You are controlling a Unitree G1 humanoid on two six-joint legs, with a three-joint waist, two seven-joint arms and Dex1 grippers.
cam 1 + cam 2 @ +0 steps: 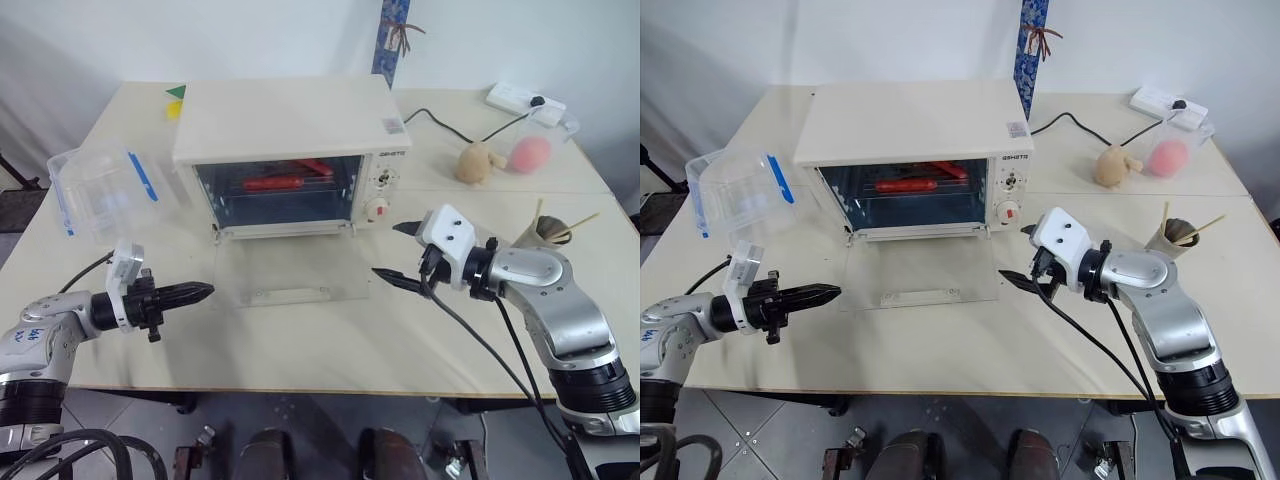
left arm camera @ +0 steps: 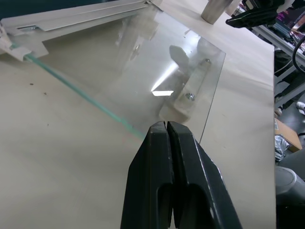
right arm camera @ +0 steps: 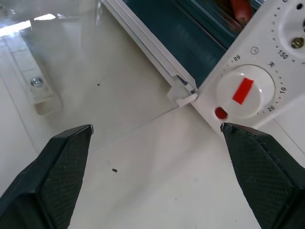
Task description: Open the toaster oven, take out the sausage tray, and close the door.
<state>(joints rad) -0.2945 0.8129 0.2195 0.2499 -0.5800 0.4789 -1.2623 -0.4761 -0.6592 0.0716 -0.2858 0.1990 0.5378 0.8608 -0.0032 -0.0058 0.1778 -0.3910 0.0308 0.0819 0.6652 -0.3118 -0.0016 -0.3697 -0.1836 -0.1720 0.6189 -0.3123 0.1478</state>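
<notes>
Black and pinched shut on nothing, the left claw (image 1: 203, 292) hovered low over the desk (image 1: 330, 340), just off the left edge of the door (image 1: 292, 272), which lay flat open on the surface. Behind the door sat the toaster oven (image 1: 290, 150), and inside it the sausage tray (image 1: 285, 183), its long side running across the opening. Over on the right, the right claw (image 1: 397, 254) gaped wide and empty, just off the oven's front right corner, pointing in and leftward. By my call it sat nearer the tray, so the reach looked to be its job.
</notes>
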